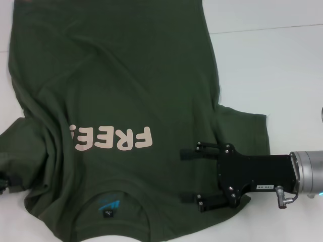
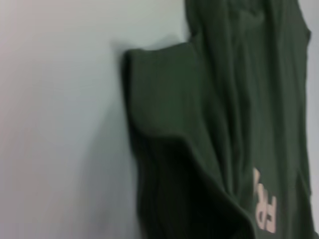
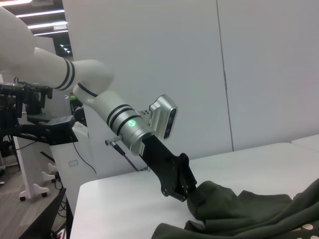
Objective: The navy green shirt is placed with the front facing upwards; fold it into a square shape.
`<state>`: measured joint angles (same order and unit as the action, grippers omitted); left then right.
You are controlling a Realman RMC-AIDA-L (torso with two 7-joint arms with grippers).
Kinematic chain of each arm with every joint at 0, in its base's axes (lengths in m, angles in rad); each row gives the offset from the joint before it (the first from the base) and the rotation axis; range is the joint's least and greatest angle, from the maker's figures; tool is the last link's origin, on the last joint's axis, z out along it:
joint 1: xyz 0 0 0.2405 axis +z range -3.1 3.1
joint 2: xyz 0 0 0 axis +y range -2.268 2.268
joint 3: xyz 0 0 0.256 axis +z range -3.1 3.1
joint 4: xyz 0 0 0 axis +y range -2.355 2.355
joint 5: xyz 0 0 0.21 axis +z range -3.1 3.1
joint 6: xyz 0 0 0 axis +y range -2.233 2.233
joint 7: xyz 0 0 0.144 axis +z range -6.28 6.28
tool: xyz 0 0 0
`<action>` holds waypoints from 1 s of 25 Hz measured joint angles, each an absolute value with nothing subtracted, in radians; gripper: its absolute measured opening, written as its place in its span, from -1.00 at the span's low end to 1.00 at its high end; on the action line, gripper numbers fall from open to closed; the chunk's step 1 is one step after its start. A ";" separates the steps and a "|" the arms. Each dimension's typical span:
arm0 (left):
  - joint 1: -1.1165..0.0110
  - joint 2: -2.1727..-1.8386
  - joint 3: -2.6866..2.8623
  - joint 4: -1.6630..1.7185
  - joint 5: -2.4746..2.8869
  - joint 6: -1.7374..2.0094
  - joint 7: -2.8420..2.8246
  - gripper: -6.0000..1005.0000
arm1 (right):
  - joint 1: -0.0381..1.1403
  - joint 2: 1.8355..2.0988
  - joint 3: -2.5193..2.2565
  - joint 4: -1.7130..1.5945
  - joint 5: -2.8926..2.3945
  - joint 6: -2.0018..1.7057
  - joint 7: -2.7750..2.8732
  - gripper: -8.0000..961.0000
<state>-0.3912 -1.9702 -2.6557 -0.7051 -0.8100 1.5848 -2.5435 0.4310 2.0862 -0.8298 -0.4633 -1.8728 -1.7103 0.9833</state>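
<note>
Jaws on the right gripper point(image 1: 191, 179) are spread wide apart, nothing between them but shirt fabric underneath; one black finger point(image 1: 194, 151) sits just under the lettering and the other points toward the collar side. From the head view I can't say if they actually press on the cloth or hang just over it. That gripper comes in from the right, over the shoulder area next to the right-hand sleeve.

Left gripper point(image 3: 187, 191) is a different story: in the right wrist view its tip is buried in a bunched-up bit of the sleeve, which is lifted off the surface, so it looks clamped on the cloth. In the head view it only peeks in at the left edge.

Navy green shirt point(image 1: 116, 75) lies front up on the white surface point(image 1: 282, 65), collar nearest the robot, hem far away. The pink "FREE" lettering point(image 1: 113, 138) reads upside down from the head camera, and the blue neck label point(image 1: 108, 205) shows inside the collar. Left side is pretty wrinkled.
</note>
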 joint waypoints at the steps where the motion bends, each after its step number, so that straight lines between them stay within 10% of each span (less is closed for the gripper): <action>1: -0.395 -1.970 -2.662 -0.705 -0.813 1.594 -2.540 -0.99 | 0.431 2.086 -0.830 -0.463 -1.873 -1.710 0.983 0.93; 25: -0.427 -1.907 -2.780 -0.702 -0.859 1.662 -2.545 -0.99 | 0.434 2.086 -0.824 -0.476 -1.872 -1.698 0.998 0.93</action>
<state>-0.4269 -1.9069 -2.7800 -0.7016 -0.8587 1.6624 -2.5450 0.4345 2.0862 -0.8240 -0.4763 -1.8716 -1.6982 0.9983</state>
